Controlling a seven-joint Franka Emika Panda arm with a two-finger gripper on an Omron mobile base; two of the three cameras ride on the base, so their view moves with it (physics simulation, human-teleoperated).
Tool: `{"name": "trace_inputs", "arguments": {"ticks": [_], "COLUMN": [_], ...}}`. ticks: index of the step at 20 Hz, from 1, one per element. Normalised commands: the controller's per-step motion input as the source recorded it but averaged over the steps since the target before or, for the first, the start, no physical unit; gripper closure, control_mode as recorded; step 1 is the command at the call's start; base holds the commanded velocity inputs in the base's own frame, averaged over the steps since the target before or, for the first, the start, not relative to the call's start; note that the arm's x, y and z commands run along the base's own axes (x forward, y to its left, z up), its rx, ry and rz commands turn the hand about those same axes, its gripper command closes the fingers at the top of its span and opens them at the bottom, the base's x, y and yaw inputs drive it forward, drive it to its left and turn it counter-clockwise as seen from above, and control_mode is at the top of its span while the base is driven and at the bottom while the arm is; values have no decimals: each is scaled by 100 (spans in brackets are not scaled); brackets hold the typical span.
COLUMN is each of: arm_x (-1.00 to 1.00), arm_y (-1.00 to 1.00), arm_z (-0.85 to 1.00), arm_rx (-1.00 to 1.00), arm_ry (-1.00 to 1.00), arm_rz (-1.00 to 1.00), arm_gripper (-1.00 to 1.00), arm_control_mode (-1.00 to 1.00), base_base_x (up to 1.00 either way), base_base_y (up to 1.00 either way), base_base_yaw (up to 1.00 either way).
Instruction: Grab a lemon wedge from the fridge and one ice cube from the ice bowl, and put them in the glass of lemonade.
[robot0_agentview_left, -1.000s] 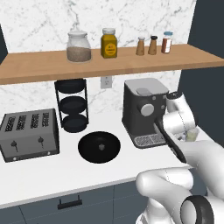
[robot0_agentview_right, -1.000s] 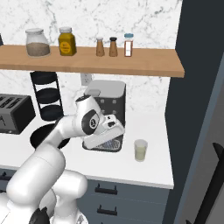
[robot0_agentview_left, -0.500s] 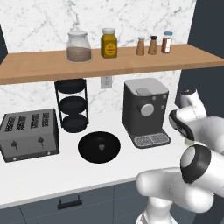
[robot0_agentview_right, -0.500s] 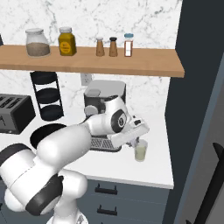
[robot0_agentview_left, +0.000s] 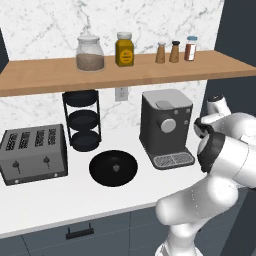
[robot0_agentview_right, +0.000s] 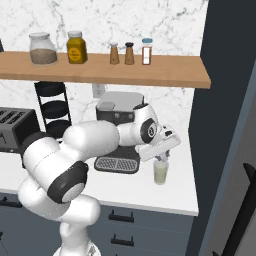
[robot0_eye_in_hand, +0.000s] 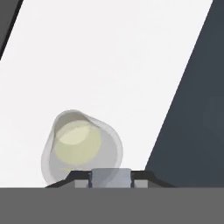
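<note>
Claw (robot0_agentview_right: 161, 158) is pinched on a small pale cube (robot0_eye_in_hand: 110, 177) just above your glass of lemonade (robot0_agentview_right: 160, 172), at 6 o'clock in the hand view, so I'd guess only the drop is left here.

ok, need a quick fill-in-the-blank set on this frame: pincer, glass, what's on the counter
1. The pincer hangs directly above the ____ of lemonade.
2. Between its tips it holds a pale grey ____.
3. The coffee machine stands to the ____ of the round black plate.
4. The toaster has ____ slots.

Missing: glass; cube; right; four
</note>
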Motion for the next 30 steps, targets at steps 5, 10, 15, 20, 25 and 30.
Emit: {"name": "trace_inputs", "arguments": {"ticks": [5,10,15,20,25,30], "arm_x": [36,24,8,-28,-47,-9], "arm_y": [-6,-5,-20,-8,11,30], "arm_z": [-37,-31,-15,-2,-11,-10], "arm_rx": [0,0,0,0,-1,-1], "arm_ry": [-9,-7,0,0,-1,-5], "arm_rz": [1,0,0,0,0,0], "arm_gripper": [100,100,100,100,100,100], "arm_control_mode": [-100,-100,-100,-100,-100,-100], "base_base_x": [0,0,0,0,0,0], "base_base_y": [0,0,0,0,0,0], "base_base_yaw": [0,0,0,0,0,0]}}
